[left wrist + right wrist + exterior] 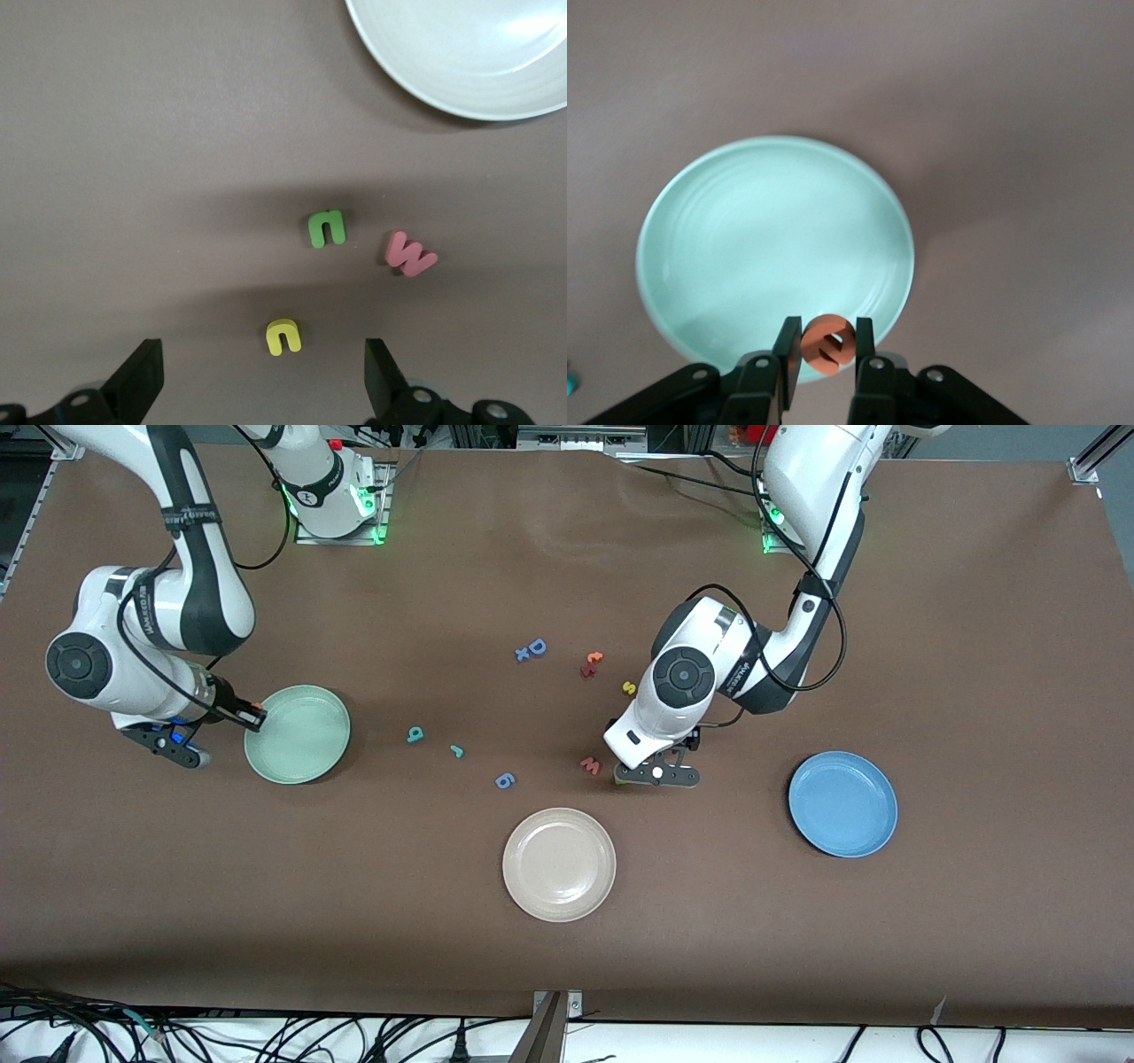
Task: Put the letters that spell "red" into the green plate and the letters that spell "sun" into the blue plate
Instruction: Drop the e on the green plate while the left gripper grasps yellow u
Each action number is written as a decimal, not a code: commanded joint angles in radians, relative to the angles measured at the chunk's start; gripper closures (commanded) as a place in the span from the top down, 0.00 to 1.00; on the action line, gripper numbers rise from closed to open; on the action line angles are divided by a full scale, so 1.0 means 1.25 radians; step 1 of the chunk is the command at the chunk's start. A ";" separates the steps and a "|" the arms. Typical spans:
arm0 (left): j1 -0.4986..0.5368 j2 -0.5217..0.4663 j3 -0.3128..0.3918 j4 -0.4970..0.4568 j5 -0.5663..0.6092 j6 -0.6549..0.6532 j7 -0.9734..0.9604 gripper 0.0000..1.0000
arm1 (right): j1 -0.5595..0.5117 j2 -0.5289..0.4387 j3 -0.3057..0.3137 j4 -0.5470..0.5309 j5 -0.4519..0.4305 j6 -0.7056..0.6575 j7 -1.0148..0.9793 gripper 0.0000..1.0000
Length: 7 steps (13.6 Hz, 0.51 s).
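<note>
My right gripper [829, 347] is shut on the orange "e" [829, 341] and holds it over the rim of the green plate [744, 239], at the plate's edge toward the right arm's end [256, 716]. The green plate [306, 740] has nothing in it. My left gripper [260, 385] hangs open, well above the table, with the yellow arch [283, 336] between its fingertips and apart from both. The dark green arch [327, 228] lies beside the pink "w" [410, 253]. The yellow "s" [629, 687], teal "d" [415, 734] and teal "r" [457, 751] lie mid-table. The blue plate [842, 803] is bare.
A beige-white plate [559, 864] sits nearest the front camera, mid-table. A blue "g" [504, 780] lies close to it. A blue "D" [536, 646] and small red and orange letters [591, 663] lie nearer the robots' bases.
</note>
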 commanded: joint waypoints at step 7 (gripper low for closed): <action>-0.032 -0.011 0.007 -0.094 0.000 0.099 -0.009 1.00 | -0.017 0.107 0.004 -0.003 0.057 0.106 -0.033 0.15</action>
